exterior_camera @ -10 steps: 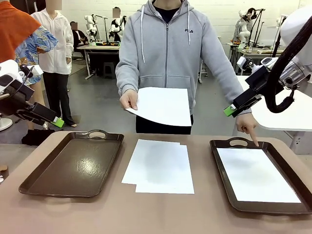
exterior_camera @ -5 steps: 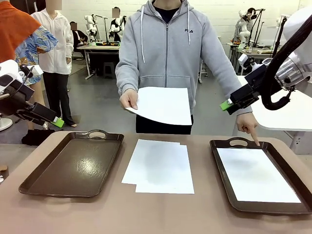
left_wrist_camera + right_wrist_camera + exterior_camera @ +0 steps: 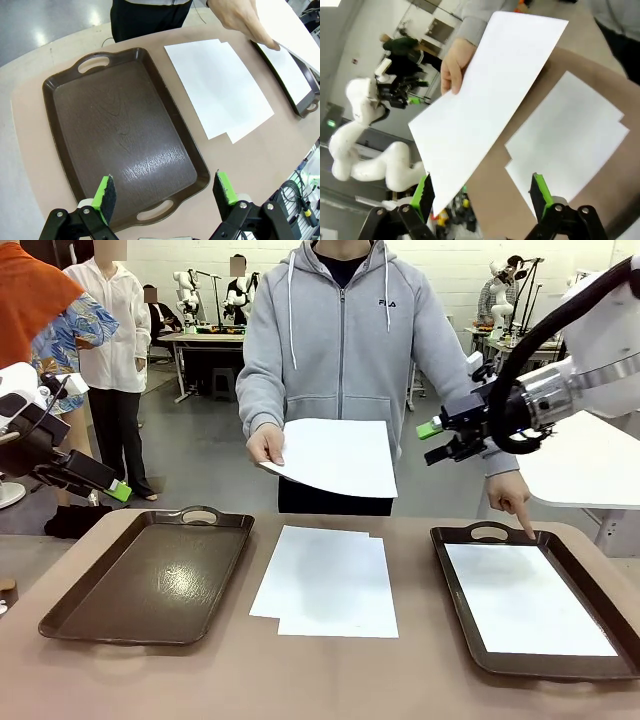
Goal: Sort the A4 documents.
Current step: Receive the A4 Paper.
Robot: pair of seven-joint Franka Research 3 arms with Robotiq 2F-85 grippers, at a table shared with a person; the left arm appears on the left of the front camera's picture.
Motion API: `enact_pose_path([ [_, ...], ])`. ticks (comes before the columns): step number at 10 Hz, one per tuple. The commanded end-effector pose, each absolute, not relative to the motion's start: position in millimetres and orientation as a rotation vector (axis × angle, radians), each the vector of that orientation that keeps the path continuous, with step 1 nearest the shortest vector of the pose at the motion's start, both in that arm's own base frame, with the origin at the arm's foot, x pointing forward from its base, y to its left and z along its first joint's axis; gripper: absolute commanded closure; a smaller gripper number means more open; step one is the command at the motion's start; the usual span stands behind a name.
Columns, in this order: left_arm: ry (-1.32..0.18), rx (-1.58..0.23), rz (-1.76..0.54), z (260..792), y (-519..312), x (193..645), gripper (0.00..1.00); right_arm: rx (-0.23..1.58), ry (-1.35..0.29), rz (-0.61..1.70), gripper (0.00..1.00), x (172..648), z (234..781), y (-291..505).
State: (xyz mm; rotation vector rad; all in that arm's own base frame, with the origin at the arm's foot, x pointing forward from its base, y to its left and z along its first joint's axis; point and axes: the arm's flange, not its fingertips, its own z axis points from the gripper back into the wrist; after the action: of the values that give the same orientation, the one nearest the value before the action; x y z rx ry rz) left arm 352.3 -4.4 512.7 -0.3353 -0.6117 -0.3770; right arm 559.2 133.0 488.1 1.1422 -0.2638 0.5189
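Green pads on the right gripper (image 3: 432,441) are spread wide with nothing between them. It hangs in the air right of the held sheet (image 3: 335,455), aimed left at the sheet's right edge, with a gap to it. Right wrist view: the sheet's near edge runs just ahead of the open fingers (image 3: 424,194). The left gripper (image 3: 118,490) is also wide and empty, up off the table's far-left corner; in the left wrist view the left tray (image 3: 125,130) lies under it. The person's hand (image 3: 265,445) pinches the held sheet at its left edge, above the table's far edge. The other hand (image 3: 508,498) points a finger down at the far rim of the right tray (image 3: 452,585). A4 documents: one held, loosely stacked sheets (image 3: 328,580) mid-table between the trays with corners offset, and a single sheet (image 3: 525,600) flat in the right tray. The left tray shows a bare brown bottom. The table (image 3: 320,680) has open surface along the near edge.
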Motion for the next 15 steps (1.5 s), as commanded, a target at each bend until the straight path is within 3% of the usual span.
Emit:
enact_pose_path([
  [1,-0.61,-0.345,-0.376,511,-3,353,0.0,1.245,-0.199,0.417,0.0,580,479,143],
  [7,-0.61,-0.345,-0.376,511,-3,353,0.0,1.376,-0.202,0.235,0.0,582,443,175],
  [15,-0.61,-0.345,-0.376,511,-3,353,0.0,1.428,-0.187,0.22,0.0,578,430,203],
])
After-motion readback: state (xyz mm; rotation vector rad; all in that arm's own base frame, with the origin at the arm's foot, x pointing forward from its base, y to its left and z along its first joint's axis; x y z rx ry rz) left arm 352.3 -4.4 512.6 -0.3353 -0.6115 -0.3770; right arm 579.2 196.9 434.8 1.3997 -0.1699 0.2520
